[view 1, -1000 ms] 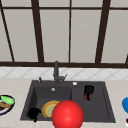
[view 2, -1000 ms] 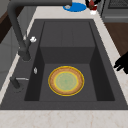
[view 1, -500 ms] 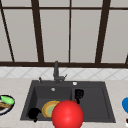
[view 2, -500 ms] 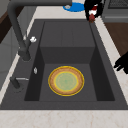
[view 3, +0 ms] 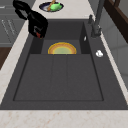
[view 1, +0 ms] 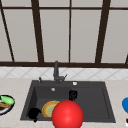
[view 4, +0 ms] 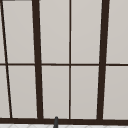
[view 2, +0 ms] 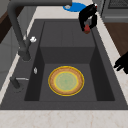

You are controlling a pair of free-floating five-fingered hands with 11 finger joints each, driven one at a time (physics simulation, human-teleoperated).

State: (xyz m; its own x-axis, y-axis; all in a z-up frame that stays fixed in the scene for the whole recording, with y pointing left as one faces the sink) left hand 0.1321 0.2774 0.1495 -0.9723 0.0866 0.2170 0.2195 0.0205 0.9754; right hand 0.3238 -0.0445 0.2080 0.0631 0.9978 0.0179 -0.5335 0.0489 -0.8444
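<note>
The front view shows the right hand (view 1: 72, 94) above the sink (view 1: 105, 100), just over a large red object (view 1: 67, 115) that covers part of the yellow plate (view 1: 48, 109). It does not show the grip.

The 2 side views do. There the right hand (view 2: 87, 15) (view 3: 37, 23) has its fingers curled around a small red object (view 2: 86, 29) (view 3: 38, 34), which is mostly hidden and held in the air above the sink's front edge. The left side view shows the whole yellow plate (view 2: 66, 80) on the basin floor.

The left hand (view 1: 33, 113) is at the sink's front left corner. It is cut off at the frame edge in the left side view (view 2: 122, 63), and its finger state cannot be determined. The upper view shows the window (view 4: 70, 62) and the faucet (view 4: 56, 122) tip.
</note>
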